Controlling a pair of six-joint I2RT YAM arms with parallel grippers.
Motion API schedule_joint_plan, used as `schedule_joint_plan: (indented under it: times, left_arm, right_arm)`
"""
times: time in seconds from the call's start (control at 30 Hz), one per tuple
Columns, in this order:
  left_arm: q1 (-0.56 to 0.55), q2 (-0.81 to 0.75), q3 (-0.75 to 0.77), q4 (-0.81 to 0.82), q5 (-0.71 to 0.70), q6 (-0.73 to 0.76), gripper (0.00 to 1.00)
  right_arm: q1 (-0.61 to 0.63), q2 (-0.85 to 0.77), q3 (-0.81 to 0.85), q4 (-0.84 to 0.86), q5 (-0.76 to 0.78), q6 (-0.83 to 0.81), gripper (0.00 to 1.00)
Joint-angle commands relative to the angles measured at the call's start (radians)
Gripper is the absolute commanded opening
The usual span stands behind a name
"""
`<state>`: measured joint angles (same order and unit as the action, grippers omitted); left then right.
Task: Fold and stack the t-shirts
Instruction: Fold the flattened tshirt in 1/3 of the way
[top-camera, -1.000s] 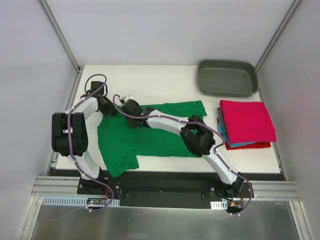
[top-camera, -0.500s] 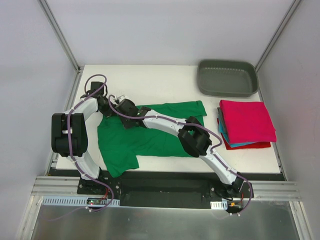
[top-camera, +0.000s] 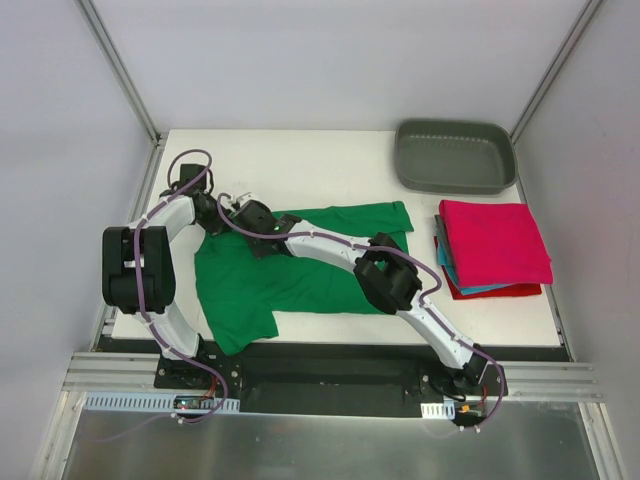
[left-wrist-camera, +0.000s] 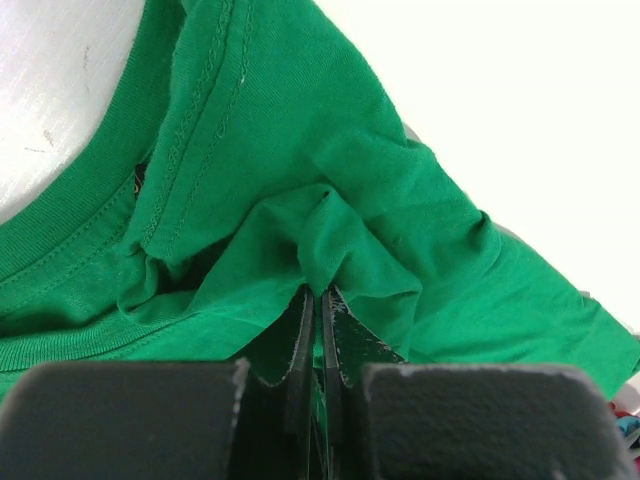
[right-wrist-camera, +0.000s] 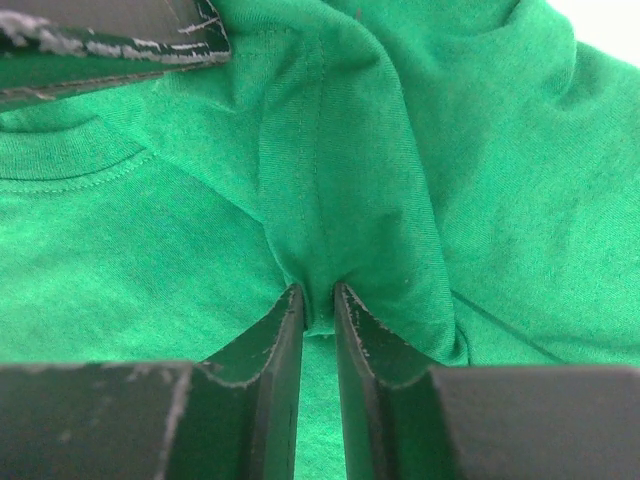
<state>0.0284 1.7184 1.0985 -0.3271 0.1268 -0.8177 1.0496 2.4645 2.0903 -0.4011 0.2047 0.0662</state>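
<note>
A bright green t-shirt (top-camera: 300, 285) lies partly folded on the white table, one sleeve toward the front left. My left gripper (top-camera: 222, 212) sits at its far left corner and is shut on a pinch of the green cloth (left-wrist-camera: 330, 245) near the collar. My right gripper (top-camera: 245, 213) is close beside it, shut on a fold of the same shirt (right-wrist-camera: 330, 230); the left finger (right-wrist-camera: 110, 45) shows at its top left. A stack of folded shirts, crimson-pink (top-camera: 495, 240) over teal (top-camera: 480, 288) and red (top-camera: 500, 292), lies at the right.
A grey plastic tray (top-camera: 455, 157) stands at the far right corner of the table (top-camera: 320, 165). The right arm (top-camera: 390, 275) stretches across the green shirt. Grey walls close in both sides.
Both grippers have barely moved, and the shirt's far left corner looks unchanged. The stack and tray have not moved.
</note>
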Motion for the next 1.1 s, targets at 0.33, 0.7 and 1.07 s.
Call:
schedule_joint_plan:
  times: [0.33,0.7,1.07]
  left_arm:
    - [0.01,-0.109,-0.032,-0.012,0.004,0.023,0.0]
    - [0.01,-0.221,-0.186,-0.006,0.019,-0.015,0.0]
    - [0.01,-0.399,-0.39,-0.003,0.028,-0.061,0.0]
  right_arm:
    - [0.003,-0.127,0.002,0.01,0.059,-0.101,0.0]
    - [0.003,-0.233,-0.144,0.047,-0.079,-0.121,0.01]
    - [0.004,-0.302,-0.268,0.053,-0.165,-0.121,0.01]
